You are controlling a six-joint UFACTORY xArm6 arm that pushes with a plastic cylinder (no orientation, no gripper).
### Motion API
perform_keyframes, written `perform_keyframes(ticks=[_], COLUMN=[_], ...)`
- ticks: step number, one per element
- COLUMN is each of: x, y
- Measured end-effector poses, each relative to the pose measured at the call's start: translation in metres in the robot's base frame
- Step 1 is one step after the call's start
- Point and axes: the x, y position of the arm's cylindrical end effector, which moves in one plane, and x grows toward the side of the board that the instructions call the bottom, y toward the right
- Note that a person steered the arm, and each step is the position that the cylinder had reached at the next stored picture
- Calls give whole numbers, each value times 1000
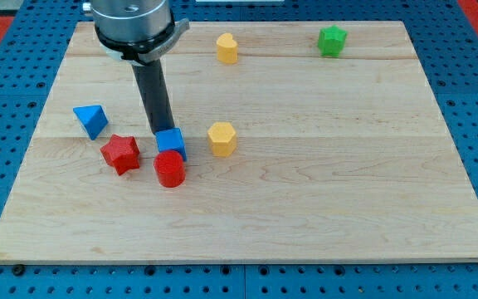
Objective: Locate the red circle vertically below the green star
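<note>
The red circle (pixel 170 169) lies left of the board's middle, touching the blue cube (pixel 172 144) just above it. The green star (pixel 332 40) sits near the view's top right, far from the red circle. My tip (pixel 161 133) is at the blue cube's upper left edge, on the far side from the red circle. The rod rises from it to the arm's head at the view's top left.
A red star (pixel 121 154) lies left of the red circle. A blue triangle (pixel 90 120) is further left. A yellow hexagon (pixel 221 138) sits right of the blue cube. A yellow heart (pixel 227 48) is near the top. The wooden board (pixel 322 191) rests on a blue pegboard.
</note>
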Motion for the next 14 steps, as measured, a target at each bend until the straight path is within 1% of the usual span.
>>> perform_keyframes(ticks=[2, 4, 5, 6, 8, 9, 10, 11, 12, 13, 14], x=[5, 49, 57, 64, 106, 110, 92, 56, 57, 89, 70], y=[-29, -29, 11, 37, 30, 98, 145, 174, 227, 232, 238])
